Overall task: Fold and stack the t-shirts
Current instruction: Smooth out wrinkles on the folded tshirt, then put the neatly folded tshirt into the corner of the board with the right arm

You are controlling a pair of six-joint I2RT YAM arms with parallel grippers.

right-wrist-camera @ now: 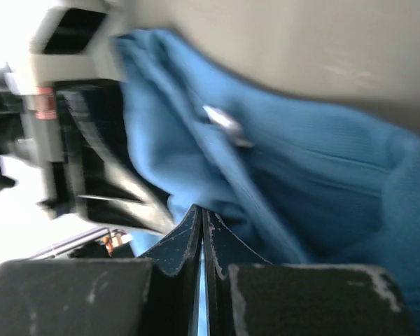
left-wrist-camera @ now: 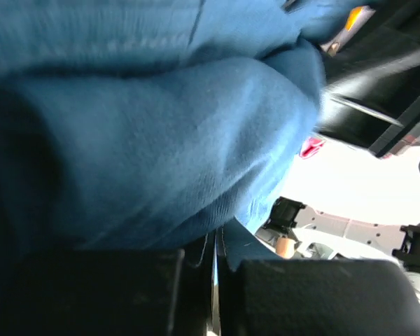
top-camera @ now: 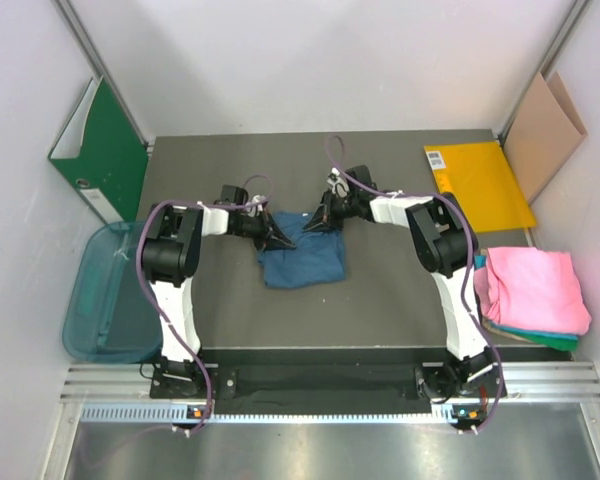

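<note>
The dark blue t-shirt point(top-camera: 302, 258) lies partly folded in the middle of the grey table point(top-camera: 380, 290). My left gripper point(top-camera: 276, 236) is near the middle of the shirt's back edge, and my right gripper point(top-camera: 321, 221) close beside it. In the left wrist view the left gripper point(left-wrist-camera: 215, 245) is shut with blue cloth point(left-wrist-camera: 161, 126) pinched between its fingers. In the right wrist view the right gripper point(right-wrist-camera: 201, 214) is shut too, its tips pressed into the blue cloth point(right-wrist-camera: 322, 182). At the right edge a folded pink t-shirt point(top-camera: 536, 285) rests on a teal-green one point(top-camera: 540, 338).
A green binder point(top-camera: 105, 150) leans against the left wall above a translucent blue bin point(top-camera: 105, 295). At the back right lie a yellow envelope point(top-camera: 477, 183) and a brown cardboard sheet point(top-camera: 543, 130). Both arms reach inward over the table.
</note>
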